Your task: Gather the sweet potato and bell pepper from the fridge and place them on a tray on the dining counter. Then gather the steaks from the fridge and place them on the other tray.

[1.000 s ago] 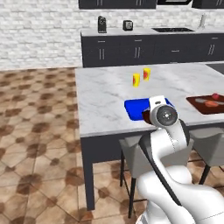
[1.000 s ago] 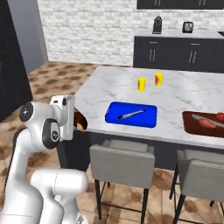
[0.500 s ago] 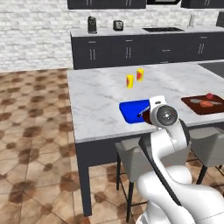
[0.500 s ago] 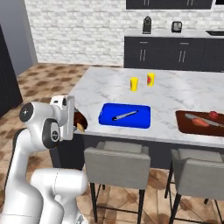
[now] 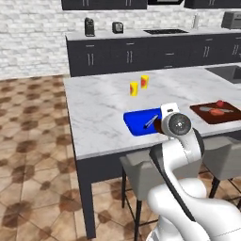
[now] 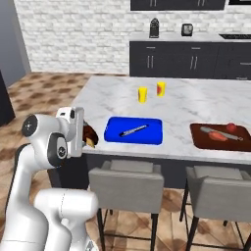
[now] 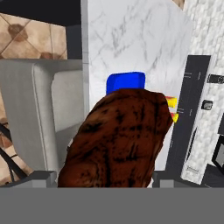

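My gripper spread wide, clamped on steak: big dark brown slab, mottled with near-black char patches, lumpy edges. Steak held off near edge of dining counter, above grey stool. Blue tray beyond on marbled top, dark red tray further right.

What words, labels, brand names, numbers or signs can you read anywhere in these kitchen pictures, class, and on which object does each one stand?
None can be read.
The yellow cup and the orange cup on the dining counter: plain, no label.
The blue tray and the dark tray: no marks.
The two small appliances on the far worktop: too small to show any lettering.
The brown steak in the gripper: no marking.
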